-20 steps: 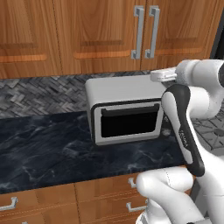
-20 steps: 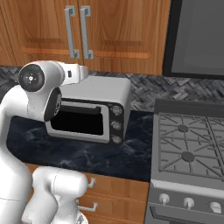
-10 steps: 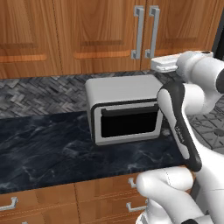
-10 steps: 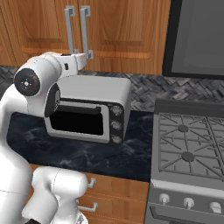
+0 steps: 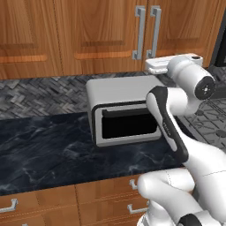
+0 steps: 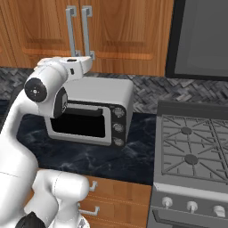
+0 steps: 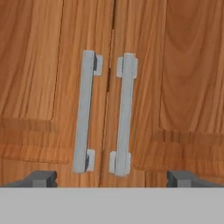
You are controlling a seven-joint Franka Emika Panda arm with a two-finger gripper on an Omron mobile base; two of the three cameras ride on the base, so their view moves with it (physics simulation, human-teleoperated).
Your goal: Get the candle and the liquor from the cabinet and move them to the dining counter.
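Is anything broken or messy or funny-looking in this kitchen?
Nothing stands out. The cabinet doors are shut with straight handles, the toaster oven sits square on the counter, and the open gripper faces the handles.

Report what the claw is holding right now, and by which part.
Nothing is held. The claw is open, its fingertips spread wide in front of the closed cabinet, short of the two bar handles.
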